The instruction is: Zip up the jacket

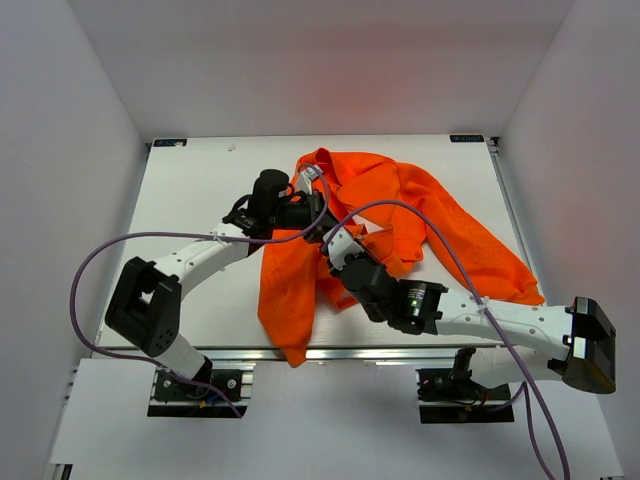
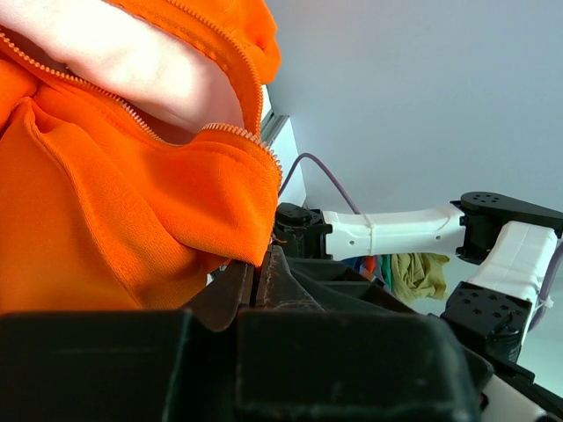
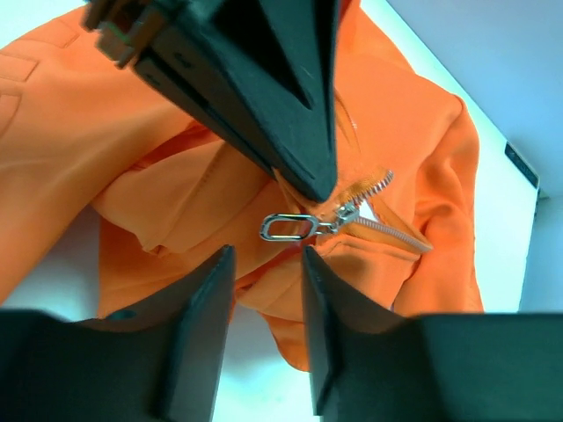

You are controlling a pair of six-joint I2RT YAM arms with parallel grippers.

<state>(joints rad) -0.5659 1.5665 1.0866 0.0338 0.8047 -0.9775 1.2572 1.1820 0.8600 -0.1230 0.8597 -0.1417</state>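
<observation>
The orange jacket [image 1: 400, 215] lies crumpled across the middle and right of the table. My left gripper [image 1: 312, 218] is shut on a fold of its hem beside the zipper; in the left wrist view the fabric [image 2: 132, 202] runs down into the closed fingertips [image 2: 255, 272]. My right gripper [image 1: 338, 245] is open just below the zipper. In the right wrist view the silver zipper pull [image 3: 288, 228] hangs just beyond my open right gripper [image 3: 268, 259], with the left gripper's dark fingers [image 3: 264, 97] above it. The pale zipper teeth [image 3: 387, 230] run off right.
The white table [image 1: 200, 190] sits inside white walls. A purple cable [image 1: 100, 260] loops by the left arm and another [image 1: 470, 290] crosses over the right arm. The jacket's sleeve [image 1: 285, 300] reaches the near table edge.
</observation>
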